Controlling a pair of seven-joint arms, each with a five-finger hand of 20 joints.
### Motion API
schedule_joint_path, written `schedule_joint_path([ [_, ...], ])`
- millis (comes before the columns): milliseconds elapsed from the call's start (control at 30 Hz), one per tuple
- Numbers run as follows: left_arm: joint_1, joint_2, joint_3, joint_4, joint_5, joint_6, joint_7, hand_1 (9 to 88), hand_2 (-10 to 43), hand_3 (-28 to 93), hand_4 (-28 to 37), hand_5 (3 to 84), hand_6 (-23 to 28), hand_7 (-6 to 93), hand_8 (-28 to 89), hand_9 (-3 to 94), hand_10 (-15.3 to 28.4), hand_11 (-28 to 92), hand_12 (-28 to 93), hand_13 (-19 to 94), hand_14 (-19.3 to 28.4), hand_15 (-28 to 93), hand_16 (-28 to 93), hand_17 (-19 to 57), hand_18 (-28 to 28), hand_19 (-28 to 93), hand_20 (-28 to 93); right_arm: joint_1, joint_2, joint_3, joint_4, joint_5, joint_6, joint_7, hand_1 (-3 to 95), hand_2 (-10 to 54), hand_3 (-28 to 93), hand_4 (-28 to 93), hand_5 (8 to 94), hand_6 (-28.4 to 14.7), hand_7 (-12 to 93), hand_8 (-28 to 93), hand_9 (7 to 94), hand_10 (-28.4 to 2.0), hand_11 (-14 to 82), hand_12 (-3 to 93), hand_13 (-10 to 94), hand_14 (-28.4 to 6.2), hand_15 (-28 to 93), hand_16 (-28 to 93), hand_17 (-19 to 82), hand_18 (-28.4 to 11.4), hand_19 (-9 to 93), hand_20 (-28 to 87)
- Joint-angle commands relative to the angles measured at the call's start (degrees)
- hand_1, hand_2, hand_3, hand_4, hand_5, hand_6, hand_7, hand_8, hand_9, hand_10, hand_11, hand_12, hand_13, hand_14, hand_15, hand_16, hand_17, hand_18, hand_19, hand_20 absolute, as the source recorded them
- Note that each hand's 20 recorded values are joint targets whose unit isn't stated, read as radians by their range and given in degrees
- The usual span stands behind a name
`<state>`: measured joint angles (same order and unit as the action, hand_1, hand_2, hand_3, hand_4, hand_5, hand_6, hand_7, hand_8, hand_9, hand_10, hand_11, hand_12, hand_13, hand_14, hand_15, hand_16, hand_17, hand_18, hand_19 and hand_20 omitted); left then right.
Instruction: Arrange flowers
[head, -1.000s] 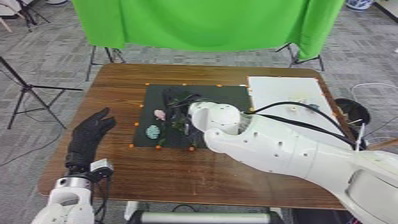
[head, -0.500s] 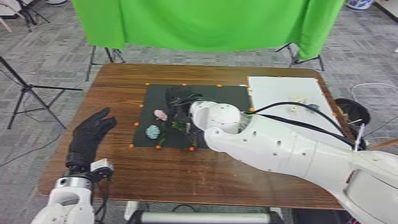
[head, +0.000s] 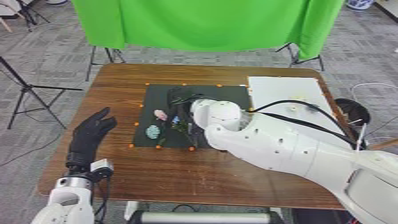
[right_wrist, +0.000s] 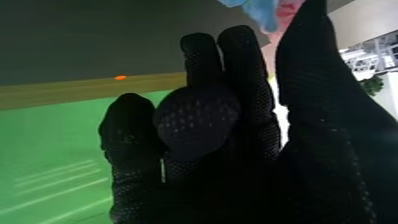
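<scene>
Pink bloom: (head: 160, 114) is lying on the dark mat (head: 222, 91), toward its left side.
Pale blue bloom: (head: 153, 132) is lying just nearer me than the pink one.
Small blue bloom: (head: 175, 120) is showing beside the right hand (head: 180, 101), near some green stems (head: 180, 129).
Petals, right wrist view: blue petals (right_wrist: 258, 11) and pink petals (right_wrist: 289, 11) are showing next to each other, just past the glove.
Right hand: is hanging over the mat; whether it is gripping a stem or nothing, I am unable to tell.
Step, my judgement: I am placing or picking a stem among the laid-out blooms.
Handling: I am wanting a light hold low on the stem, a slow level approach, and a check for snagged leaves before lifting clear, since neighbours could be dragging along.
Left hand: (head: 91, 132) is waiting empty by the table's (head: 169, 172) left edge, fingers loosely spread.
White sheet: (head: 271, 87) is lying right of the mat, bearing small pale pieces (head: 298, 96).
</scene>
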<state>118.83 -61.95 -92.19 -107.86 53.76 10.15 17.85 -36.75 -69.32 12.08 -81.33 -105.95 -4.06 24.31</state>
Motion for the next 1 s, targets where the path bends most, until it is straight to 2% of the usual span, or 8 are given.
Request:
schedule_joint_path([
  [33, 0.67, -0.31, -0.26, -0.17, 0.19, -0.5, -0.38, 23.8, -9.5, 73, -24.1, 43.9, -0.2, 13.1, -8, 46.1, 12.7, 17, 10, 38, 15.5, 13, -1, 8.6, 11.4, 3, 17, 2.44, 2.44, 2.31, -2.87, 1.92, -1.75, -0.31, 42.3, -9.5, 69, -20, 62.9, 4.1, 22, -2, 66.0, -12.8, 13.7, 17.0, 86, -3.0, 65, 29, 60, -14.5, 93, 56],
  [100, 0.74, -0.19, -0.32, -0.17, 0.2, -0.56, -0.41, 23.8, -9.5, 73, -24.0, 43.8, -0.3, 13.1, -8, 46.1, 12.7, 17, 10, 39, 15.5, 13, -1, 8.6, 11.4, 3, 17, 3.65, 4.19, 3.33, -4.88, 2.56, -1.13, -0.69, 39.7, -9.5, 71, -19, 61.9, 4.3, 21, -10, 64.5, -12.9, 13.4, 17.0, 86, -3.2, 65, 29, 59, -14.6, 93, 56],
  [300, 1.36, -0.26, -0.7, -0.5, 0.21, -0.58, -0.77, 23.9, -9.5, 73, -24.0, 43.8, -0.3, 13.2, -8, 46.1, 12.7, 17, 10, 39, 15.5, 13, -1, 8.5, 11.4, 3, 17, 4.77, 12.8, 9.02, -12.19, 2.19, 0.86, -1.62, 36.2, -9.5, 71, -19, 59.4, 3.6, 20, -12, 62.9, -12.8, 12.8, 17.1, 85, -3.6, 65, 29, 59, -15.0, 93, 55],
  [500, 2.49, -0.38, -1.42, -0.97, 0.08, -0.33, -0.65, 23.9, -9.5, 73, -24.0, 43.7, -0.5, 13.3, -8, 46.1, 12.8, 17, 10, 39, 15.5, 13, -1, 8.5, 11.5, 3, 17, -0.41, 24.42, 17.36, -17.98, 0.21, -3.09, 2.29, 29.3, -9.5, 69, -17, 53.6, 1.5, 15, -10, 58.2, -14.6, 10.1, 17.5, 81, -5.5, 65, 29, 55, -16.4, 93, 54],
  [600, 2.64, -0.48, -1.54, -0.88, 0.02, -0.4, -0.86, 23.9, -9.5, 73, -24.0, 43.6, -0.5, 13.4, -8, 46.1, 12.8, 17, 10, 39, 15.5, 13, -1, 8.6, 11.5, 3, 17, -4.17, 28.81, 20.5, -17.76, -1.32, -3.16, 3.78, 25.7, -9.5, 67, -17, 51.8, 0.8, 13, -8, 57.1, -15.7, 9.0, 17.9, 80, -6.7, 65, 29, 54, -17.3, 93, 53],
  [700, 3.17, -0.69, -1.79, -1.15, 0.31, -0.42, -0.89, 24.0, -9.5, 73, -24.0, 43.6, -0.5, 13.4, -8, 46.1, 12.7, 17, 10, 39, 15.4, 13, -1, 8.5, 11.5, 3, 17, -7.67, 31.62, 23.24, -17.06, -1.52, -5.79, 4.96, 23.3, -9.5, 65, -17, 50.4, 0.3, 12, -8, 56.4, -16.3, 8.4, 18.2, 80, -7.5, 66, 29, 54, -18.0, 93, 53],
  [833, 3.16, -0.96, -1.69, -1.21, 0.28, -0.29, -0.68, 23.9, -9.5, 73, -24.1, 43.6, -0.5, 13.4, -8, 46.2, 12.6, 17, 10, 39, 15.5, 13, -1, 8.5, 11.5, 3, 17, -10.91, 32.94, 25.34, -15.24, -1.94, -8.7, 6.58, 21.9, -9.5, 64, -16, 50.0, 0.1, 12, -7, 56.7, -16.6, 8.4, 18.5, 79, -8.0, 66, 28, 53, -18.5, 93, 53],
  [1000, 2.88, -1.13, -1.3, -1.1, 0.56, -0.71, -0.64, 24.0, -9.5, 73, -24.1, 43.6, -0.6, 13.4, -8, 46.1, 12.6, 17, 10, 39, 15.4, 13, -1, 8.5, 11.6, 3, 17, -14.69, 34.3, 26.96, -13.99, -2.38, -9.05, 7.4, 22.2, -9.5, 64, -16, 51.4, 0.0, 12, -7, 58.2, -16.4, 9.2, 18.6, 79, -8.2, 66, 28, 53, -19.0, 93, 52],
])
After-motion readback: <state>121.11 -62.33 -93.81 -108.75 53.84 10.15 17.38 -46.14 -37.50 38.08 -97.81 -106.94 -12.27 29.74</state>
